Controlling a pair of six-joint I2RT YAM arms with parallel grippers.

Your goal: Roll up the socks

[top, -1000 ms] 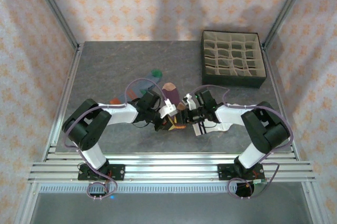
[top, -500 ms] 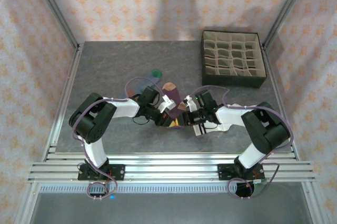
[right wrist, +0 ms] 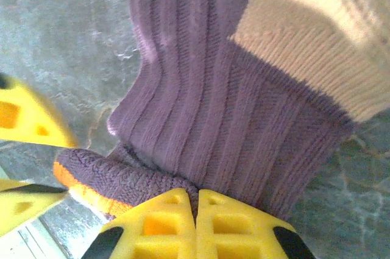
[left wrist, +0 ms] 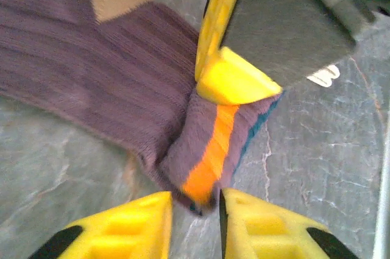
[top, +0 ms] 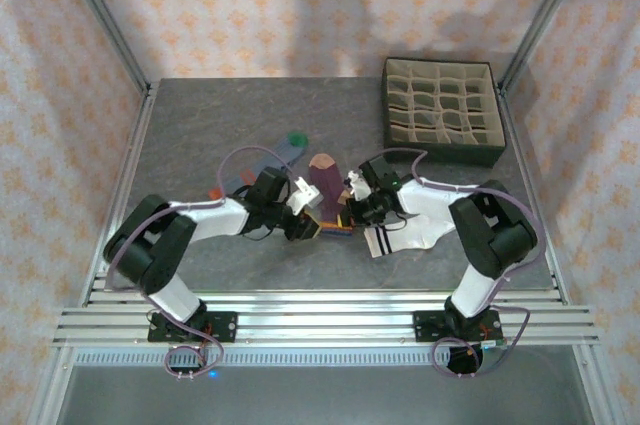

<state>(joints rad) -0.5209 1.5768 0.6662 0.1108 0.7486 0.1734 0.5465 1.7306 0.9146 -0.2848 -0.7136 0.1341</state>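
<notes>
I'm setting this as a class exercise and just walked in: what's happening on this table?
Both arms meet at the purple sock mid-table. The right gripper is shut on its folded cuff. The left gripper, slightly open, sits just off the cuff's orange-striped end. The sock is barely rolled. The white sock and blue sock lie unrolled nearby.

Dark compartment box [top: 445,154] sits far right on the table [top: 200,135]
</notes>
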